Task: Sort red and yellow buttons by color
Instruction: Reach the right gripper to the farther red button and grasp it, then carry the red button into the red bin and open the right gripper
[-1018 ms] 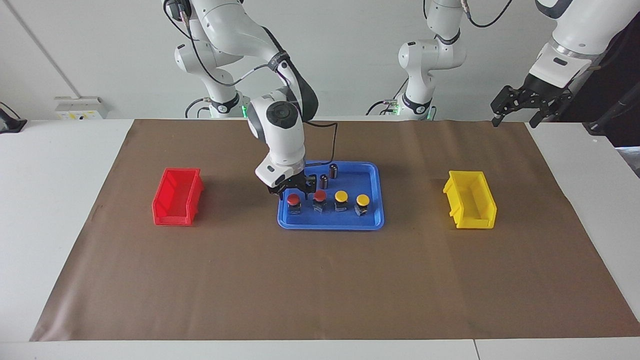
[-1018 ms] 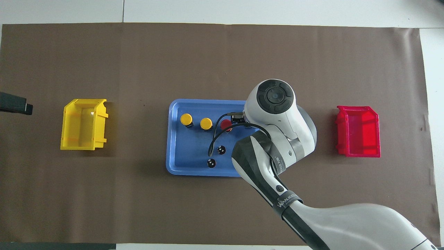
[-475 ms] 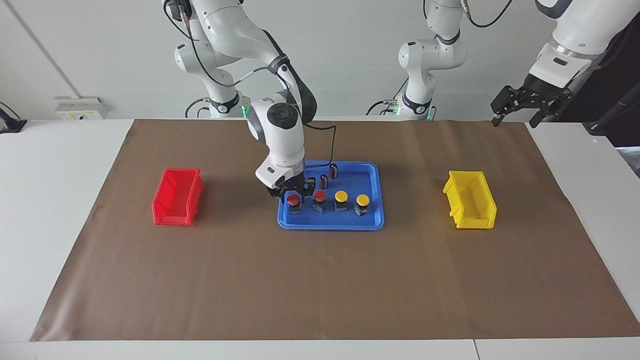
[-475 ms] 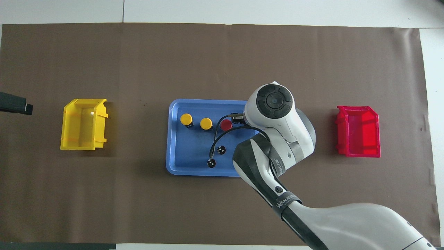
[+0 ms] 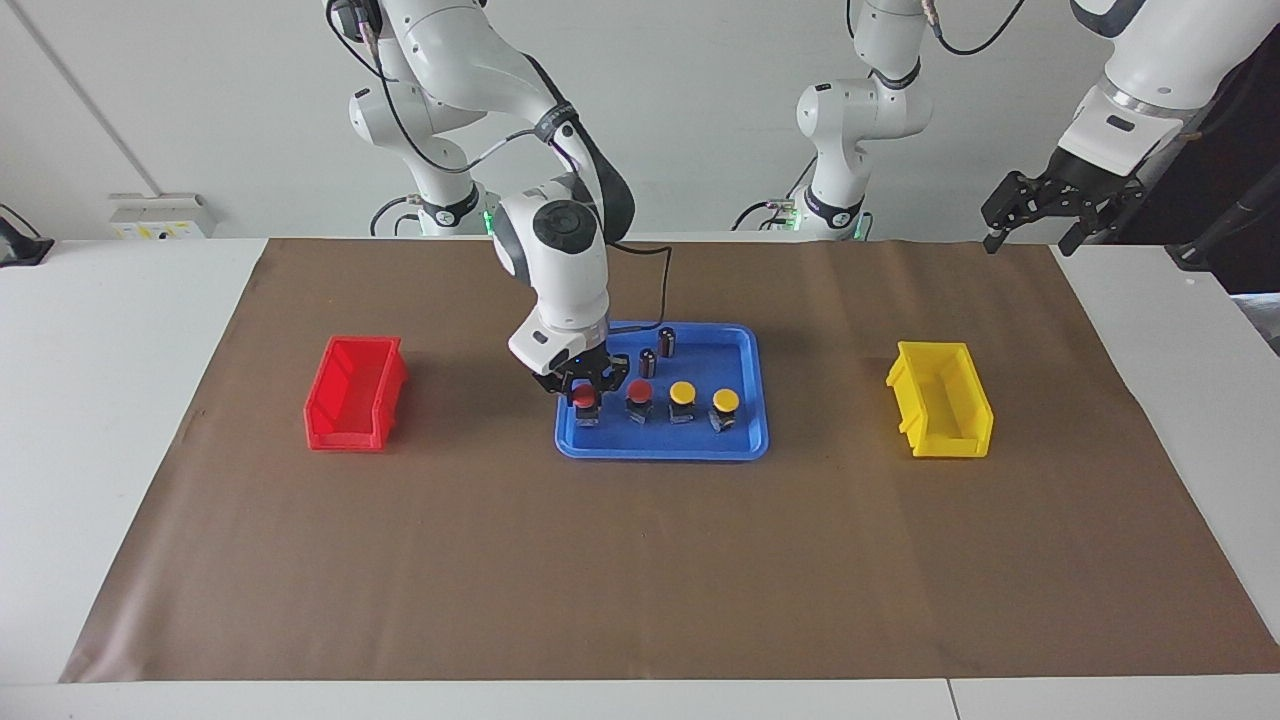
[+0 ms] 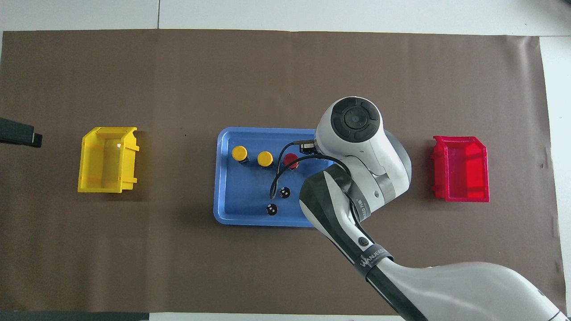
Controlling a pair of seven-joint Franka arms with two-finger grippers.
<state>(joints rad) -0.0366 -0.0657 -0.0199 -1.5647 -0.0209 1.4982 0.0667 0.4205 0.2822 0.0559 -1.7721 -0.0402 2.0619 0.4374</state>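
Facing view shows my right gripper [image 5: 586,384] has come down around the end red button [image 5: 584,397], fingers closed on it.

My left gripper [image 5: 1040,205] waits, wide open.

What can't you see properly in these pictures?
- Overhead view: the right arm covers the end red button and the right gripper.
- Facing view: how firmly that gripper has closed on the button is too small to tell.
- Overhead view: the left gripper is cut off by the edge; only a dark tip shows.
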